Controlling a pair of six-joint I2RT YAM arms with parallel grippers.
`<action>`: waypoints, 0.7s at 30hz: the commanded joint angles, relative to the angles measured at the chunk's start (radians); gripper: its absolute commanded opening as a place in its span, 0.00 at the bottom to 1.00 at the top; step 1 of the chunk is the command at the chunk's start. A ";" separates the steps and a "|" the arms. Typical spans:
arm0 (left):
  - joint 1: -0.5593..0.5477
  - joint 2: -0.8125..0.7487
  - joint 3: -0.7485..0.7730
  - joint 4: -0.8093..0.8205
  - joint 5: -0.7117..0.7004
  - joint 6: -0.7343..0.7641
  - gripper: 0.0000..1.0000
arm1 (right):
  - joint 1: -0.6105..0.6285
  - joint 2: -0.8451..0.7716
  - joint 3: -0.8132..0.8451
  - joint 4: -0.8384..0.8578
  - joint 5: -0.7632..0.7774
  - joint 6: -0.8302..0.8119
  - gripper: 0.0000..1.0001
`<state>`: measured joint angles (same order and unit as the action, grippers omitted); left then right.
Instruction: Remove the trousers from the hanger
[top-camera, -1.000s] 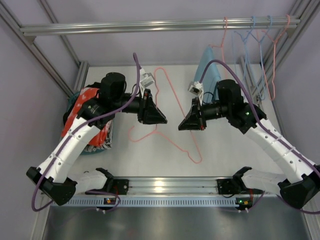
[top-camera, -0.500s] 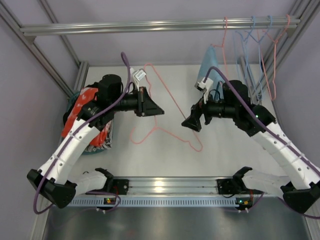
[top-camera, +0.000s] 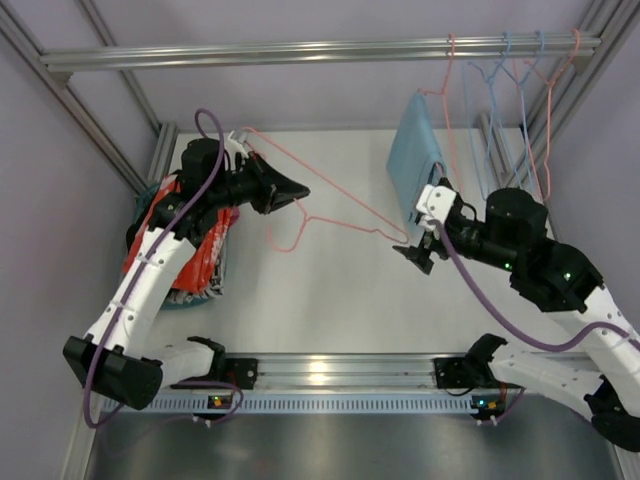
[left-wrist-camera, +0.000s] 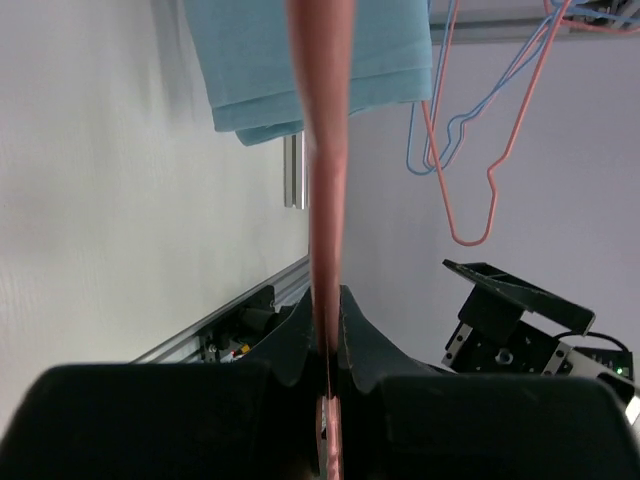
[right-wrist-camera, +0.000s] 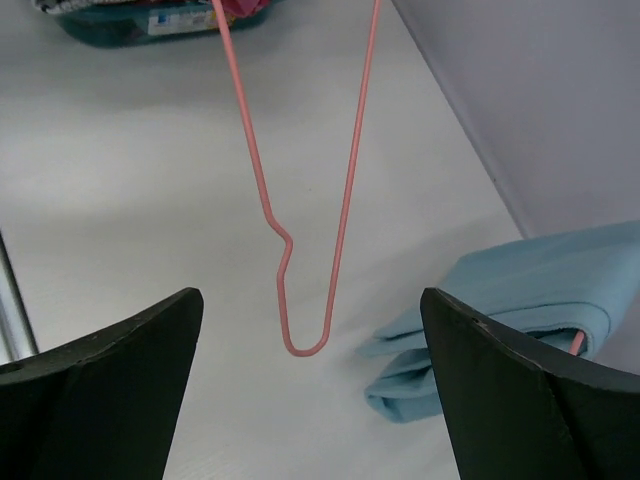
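My left gripper (top-camera: 298, 190) (left-wrist-camera: 328, 300) is shut on the wire of a bare pink hanger (top-camera: 370, 222) (left-wrist-camera: 325, 150) and holds it off the table. The hanger's far end (right-wrist-camera: 300, 340) hangs in front of my right gripper (top-camera: 412, 252) (right-wrist-camera: 310, 300), which stands open and touches nothing. Orange-red trousers with white markings (top-camera: 205, 255) lie in a teal basket (top-camera: 180, 300) under the left arm, apart from the hanger.
A light blue folded cloth (top-camera: 415, 170) (right-wrist-camera: 500, 340) hangs from a pink hanger on the top rail (top-camera: 300, 50), close to my right gripper. Several bare pink and blue hangers (top-camera: 520, 100) (left-wrist-camera: 470, 130) hang at the rail's right end.
The left gripper has shut on the hanger and carried it back and to the left. The right gripper has opened and drawn back to the right.
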<state>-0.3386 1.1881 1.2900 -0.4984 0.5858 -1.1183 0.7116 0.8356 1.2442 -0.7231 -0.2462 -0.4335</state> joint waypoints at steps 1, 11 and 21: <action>0.006 0.001 0.037 0.011 -0.009 -0.118 0.00 | 0.110 0.040 -0.011 0.036 0.216 -0.204 0.91; 0.030 -0.008 0.035 0.008 0.032 -0.192 0.00 | 0.364 0.144 -0.196 0.364 0.606 -0.379 0.99; 0.030 -0.047 0.003 0.006 0.077 -0.199 0.00 | 0.361 0.217 -0.241 0.580 0.745 -0.452 0.78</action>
<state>-0.3130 1.1820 1.2900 -0.5014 0.6353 -1.2667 1.0592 1.0355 0.9909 -0.2642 0.4328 -0.8532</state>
